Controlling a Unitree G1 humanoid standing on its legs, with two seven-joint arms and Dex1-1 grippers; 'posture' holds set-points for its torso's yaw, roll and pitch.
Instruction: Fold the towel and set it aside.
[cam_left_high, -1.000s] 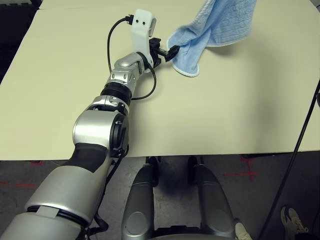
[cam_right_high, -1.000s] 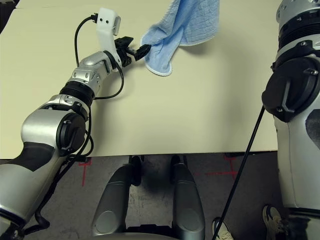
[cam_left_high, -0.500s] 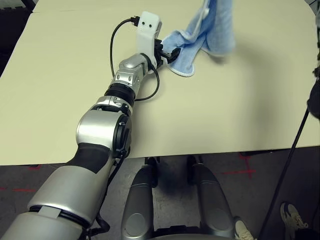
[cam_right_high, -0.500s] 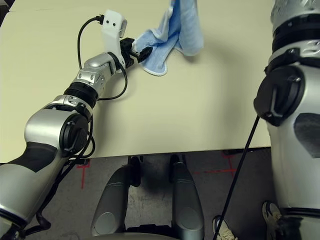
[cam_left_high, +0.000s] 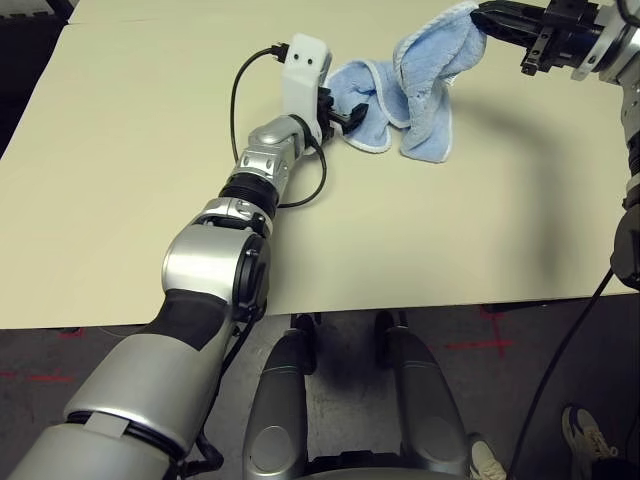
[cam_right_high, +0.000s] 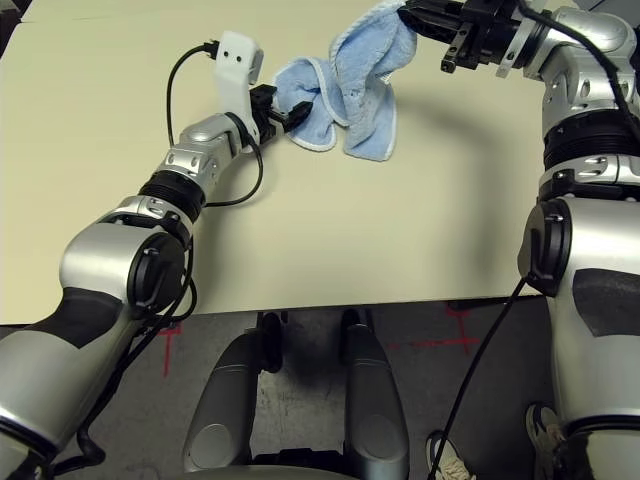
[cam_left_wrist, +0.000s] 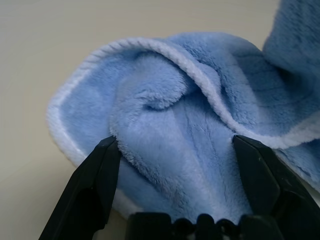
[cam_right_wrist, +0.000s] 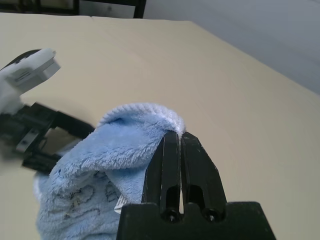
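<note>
1. Left pincer (cam_left_high: 348, 113): it stands released, its two black fingers (cam_left_wrist: 95, 185) spread wide with a bunched fold of the towel (cam_left_high: 415, 95) lying between them, not clamped. Risk: if this pincer clenches on the loose bunch rather than on a clean edge, it probably gathers several layers at once, and the fold comes out lumpy.

2. Towel: it is crumpled on the beige surface (cam_left_high: 130, 180) towards the far side, one end resting on the surface beside the left pincer, the other end lifted off it. Its whitish border curls over on itself. Risk: the cloth is soft and floppy; any pull from one end alone likely drags the whole heap across the surface instead of laying it flat.

3. Right pincer (cam_right_high: 408, 14): it is clenched on an upper corner of the towel, its fingers pressed together over the terry edge. Risk: the grip appears to take only a thin margin of cloth. A sharp sideways move could slip the corner free, and the raised part would drop back in a heap.

4. Combined risk: with one end unclamped, tension between the two pincers cannot build, so a stretch attempted now probably fails.
</note>
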